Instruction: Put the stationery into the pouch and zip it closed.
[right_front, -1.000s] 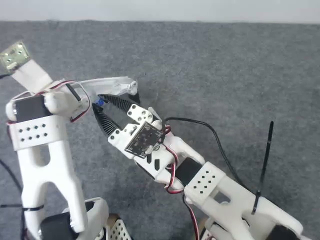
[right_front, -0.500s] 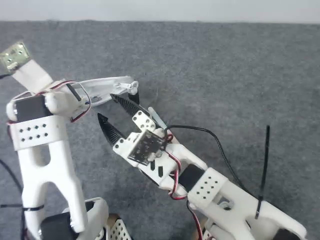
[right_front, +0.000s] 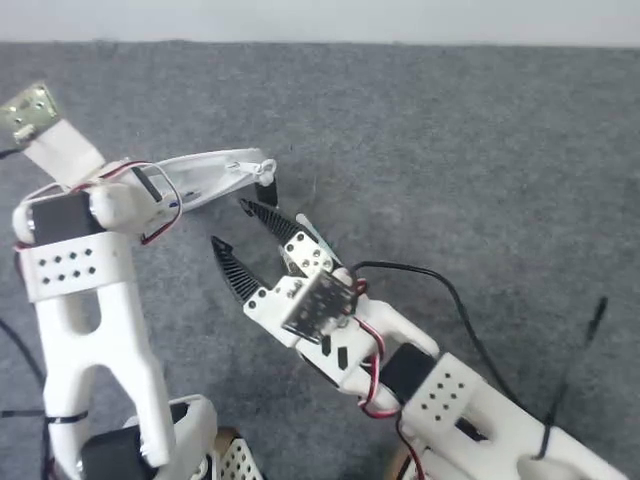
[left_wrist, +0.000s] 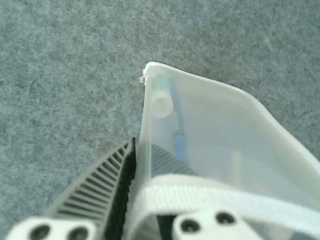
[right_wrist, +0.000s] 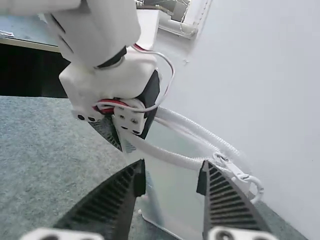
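Over the carpet (right_front: 450, 130) in the high view, held up: pouch (right_front: 215, 172), with right gripper (right_front: 232, 226) spread apart beside the zip pull (right_front: 262, 166). In the left wrist view, clamped in the left gripper (left_wrist: 147, 170), stationery (left_wrist: 180, 145) inside; may twist loose if tugged. In the right wrist view, might nip fabric instead

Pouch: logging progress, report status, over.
Left gripper shut on pouch, pen inside. Right gripper open, facing pouch. Zip state unclear.

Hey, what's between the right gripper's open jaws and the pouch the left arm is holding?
Nothing is in the way. In the high view, a bare stretch of grey mat shows between the right gripper and the pouch.
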